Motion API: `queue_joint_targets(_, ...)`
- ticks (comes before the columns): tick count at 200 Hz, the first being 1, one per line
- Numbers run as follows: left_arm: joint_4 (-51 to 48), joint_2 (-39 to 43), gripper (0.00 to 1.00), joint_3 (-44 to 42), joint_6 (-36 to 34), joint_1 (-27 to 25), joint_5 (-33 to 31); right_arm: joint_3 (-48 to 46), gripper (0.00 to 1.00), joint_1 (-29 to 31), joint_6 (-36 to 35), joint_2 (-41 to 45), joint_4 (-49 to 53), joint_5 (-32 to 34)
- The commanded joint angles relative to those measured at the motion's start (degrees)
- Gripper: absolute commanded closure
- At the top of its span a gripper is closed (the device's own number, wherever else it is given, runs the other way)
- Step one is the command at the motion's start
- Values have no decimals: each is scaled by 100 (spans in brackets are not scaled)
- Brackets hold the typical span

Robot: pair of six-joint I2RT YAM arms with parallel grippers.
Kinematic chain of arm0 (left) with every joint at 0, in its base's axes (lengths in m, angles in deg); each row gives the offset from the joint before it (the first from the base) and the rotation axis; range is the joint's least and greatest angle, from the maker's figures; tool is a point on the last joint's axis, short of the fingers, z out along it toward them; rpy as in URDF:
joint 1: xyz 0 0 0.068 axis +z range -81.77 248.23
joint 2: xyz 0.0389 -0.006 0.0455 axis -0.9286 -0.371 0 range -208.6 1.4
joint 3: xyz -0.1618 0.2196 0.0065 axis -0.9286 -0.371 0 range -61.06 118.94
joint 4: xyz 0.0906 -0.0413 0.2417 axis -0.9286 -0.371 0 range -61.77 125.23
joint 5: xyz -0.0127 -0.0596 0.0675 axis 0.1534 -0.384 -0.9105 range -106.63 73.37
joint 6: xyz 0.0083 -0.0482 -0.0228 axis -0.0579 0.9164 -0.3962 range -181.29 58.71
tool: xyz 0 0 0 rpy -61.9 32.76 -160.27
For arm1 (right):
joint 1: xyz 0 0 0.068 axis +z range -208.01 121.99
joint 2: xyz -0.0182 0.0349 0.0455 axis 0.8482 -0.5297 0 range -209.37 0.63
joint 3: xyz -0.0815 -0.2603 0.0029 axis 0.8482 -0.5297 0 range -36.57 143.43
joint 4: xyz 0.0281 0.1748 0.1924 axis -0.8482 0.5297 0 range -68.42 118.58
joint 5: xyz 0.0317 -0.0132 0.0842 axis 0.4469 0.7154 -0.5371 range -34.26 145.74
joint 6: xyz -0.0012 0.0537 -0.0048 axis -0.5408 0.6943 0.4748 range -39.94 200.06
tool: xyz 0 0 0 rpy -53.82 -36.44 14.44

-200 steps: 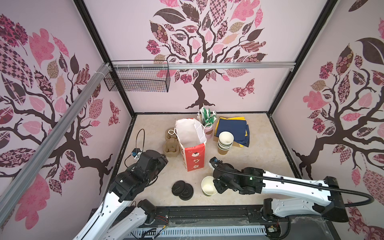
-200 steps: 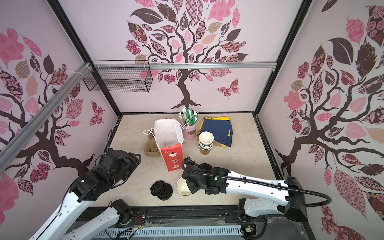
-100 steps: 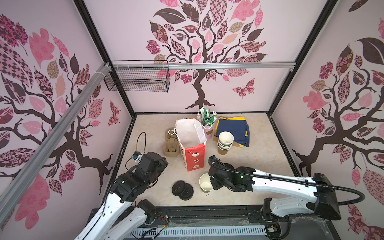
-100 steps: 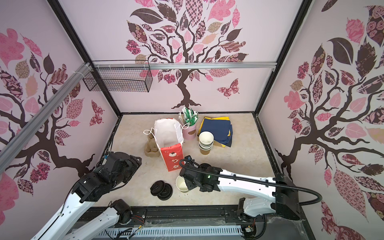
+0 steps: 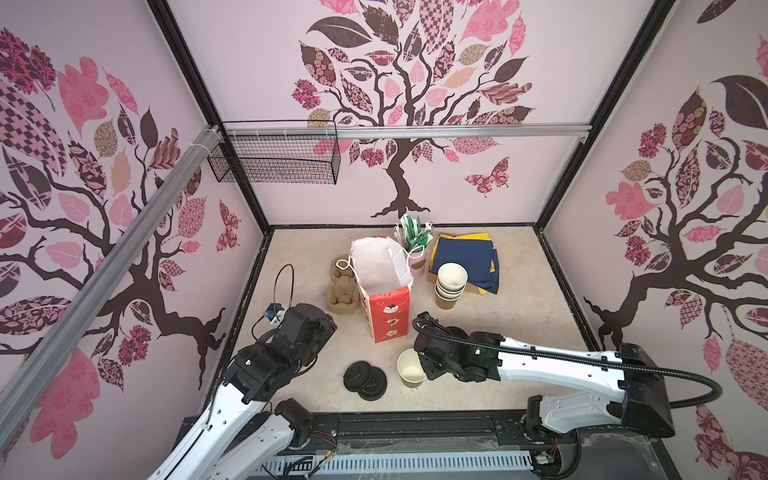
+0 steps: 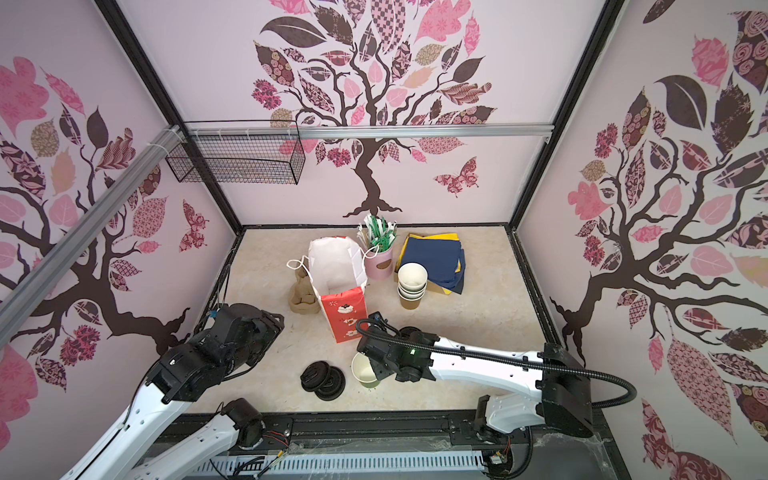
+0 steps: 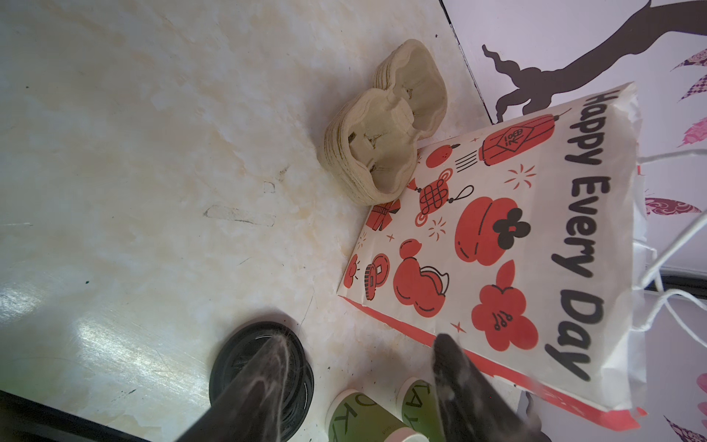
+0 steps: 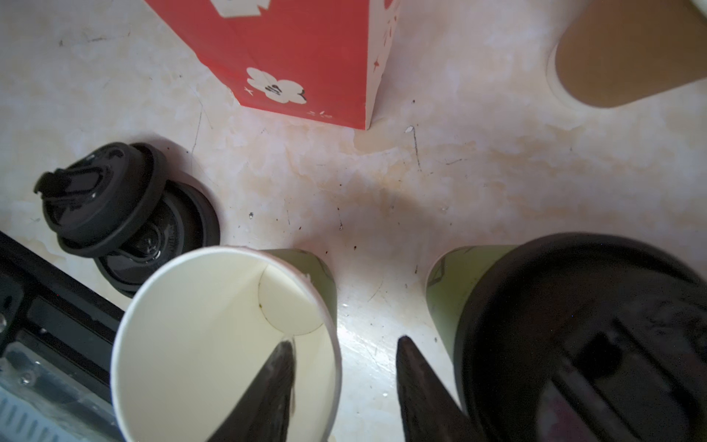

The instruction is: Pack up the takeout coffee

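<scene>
An open cup (image 8: 229,344) of the takeout coffee, green outside and white inside, stands lidless near the front edge (image 5: 410,368) (image 6: 365,370). My right gripper (image 8: 346,352) is open astride its rim, one finger inside and one outside, neither pressing the wall. A second cup (image 8: 574,325) wearing a black lid stands right beside it, mostly under the right arm in both top views. Two loose black lids (image 5: 365,380) (image 7: 264,367) lie left of the open cup. My left gripper (image 7: 357,348) hangs open and empty above the floor, between the lids and the bag.
A red-and-white paper bag (image 5: 384,286) stands open mid-table, with a beige pulp carrier stack (image 5: 341,291) to its left. Behind are a stack of cups (image 5: 451,286), blue and yellow napkins (image 5: 465,257) and a pink straw holder (image 5: 415,241). A wire basket (image 5: 274,158) hangs on the back wall.
The right gripper, shut on the open cup's rim a second ago, has shifted slightly left and opened its jaws. The cup stands on the floor. The left arm has barely moved.
</scene>
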State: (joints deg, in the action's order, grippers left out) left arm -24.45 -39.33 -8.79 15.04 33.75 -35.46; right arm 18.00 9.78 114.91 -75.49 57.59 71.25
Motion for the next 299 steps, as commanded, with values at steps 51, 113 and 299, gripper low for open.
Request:
queue_joint_targets(51, -60, -23, 36, -271, -13, 65, 264, 766, 47, 1, -726, 992, 250, -94)
queue_joint_targets(113, -129, -364, 34, 9, -2394, 3254, 2441, 1528, 47, 414, -1722, 79, 530, -1222)
queue_joint_targets(299, -2795, 810, 31, 2751, -1752, 3363, -1602, 5533, 16, 867, -1528, -5127, 1721, -607)
